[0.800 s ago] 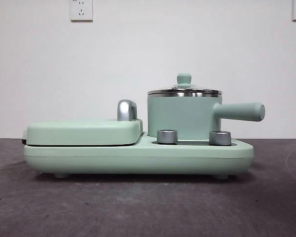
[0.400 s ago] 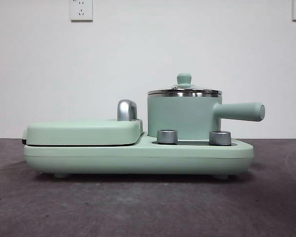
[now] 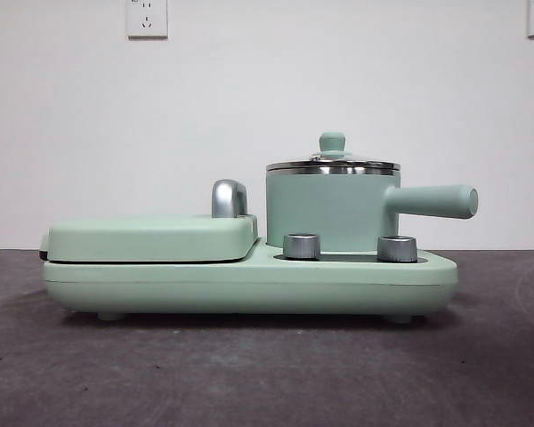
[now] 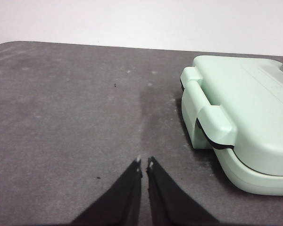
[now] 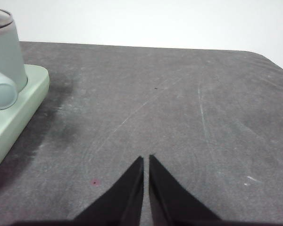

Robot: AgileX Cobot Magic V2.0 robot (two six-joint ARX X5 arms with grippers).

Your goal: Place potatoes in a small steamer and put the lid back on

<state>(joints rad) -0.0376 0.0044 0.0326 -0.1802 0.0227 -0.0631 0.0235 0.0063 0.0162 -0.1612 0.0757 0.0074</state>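
The small steamer [image 3: 331, 212] is a mint-green pot with a steel rim and a stubby side handle [image 3: 432, 201]. It stands on the right half of a mint-green appliance base [image 3: 249, 283]. The lid [image 3: 332, 162], glass with a steel rim and a green knob, sits on the pot. The pot's edge also shows in the right wrist view [image 5: 4, 52]. No potato is in view. My left gripper [image 4: 144, 163] is shut and empty over bare table beside the grill end. My right gripper [image 5: 146, 157] is shut and empty over bare table, apart from the pot's side.
A flat mint-green hinged grill plate [image 3: 151, 238] with a chrome handle [image 3: 229, 197] fills the base's left half; its end shows in the left wrist view [image 4: 240, 127]. Two steel knobs [image 3: 302, 245] sit on the base front. The dark grey table [image 3: 249, 374] spreads around.
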